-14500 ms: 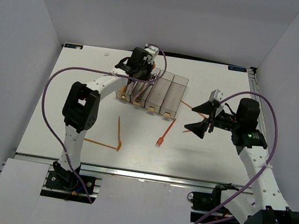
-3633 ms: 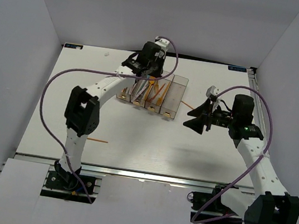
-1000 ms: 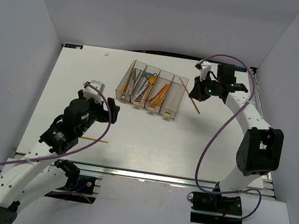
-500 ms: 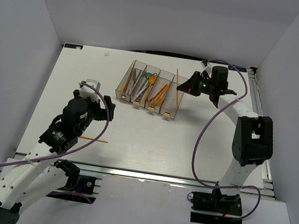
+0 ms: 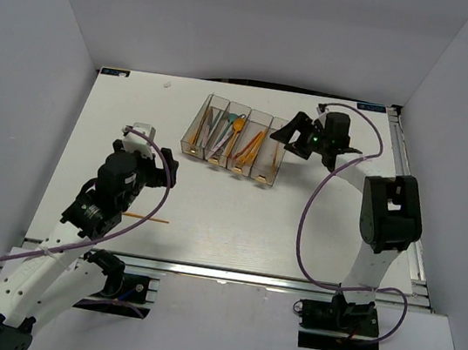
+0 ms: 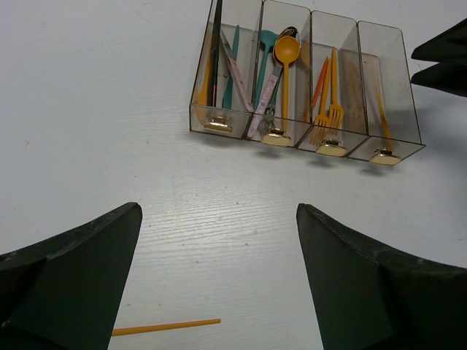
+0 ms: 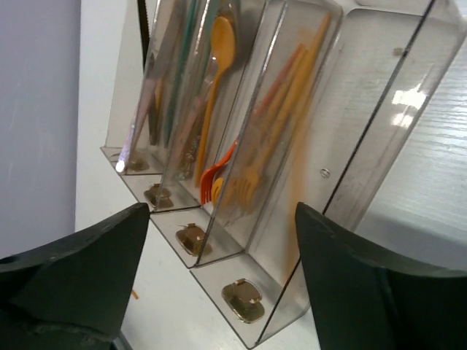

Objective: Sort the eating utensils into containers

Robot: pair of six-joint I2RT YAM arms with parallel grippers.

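A white, wood-grained tabletop (image 5: 236,219) fills the middle of the top view, boxed in by pale grey walls (image 5: 26,91) on the left, back and right. A metal rail (image 5: 228,274) runs along its near edge at the bottom of the frame. The four clear containers (image 5: 273,159) stand joined in a row in the upper centre, slightly slanted, each with a brass tag (image 6: 276,137) at its near end. In the left wrist view the utensils lie lengthwise inside them: a teal piece (image 6: 235,62) in the leftmost bin, an orange spoon (image 6: 286,51) in the second, an orange fork (image 6: 334,109) in the third and a thin orange piece (image 6: 379,102) in the rightmost. One thin orange stick (image 5: 146,217) lies alone on the table at lower left, well apart from the bins. The left gripper (image 5: 162,170) hangs above bare table to the lower left of the bins, near the stick, its fingers spread wide with nothing between them. The right gripper (image 5: 286,133) sits just beside the rightmost bin at its upper right, fingers likewise apart and empty. Bare surface stretches below the bins to the rail and leftward to the wall. On the right a purple cable (image 5: 303,229) loops over the table beside the right arm.
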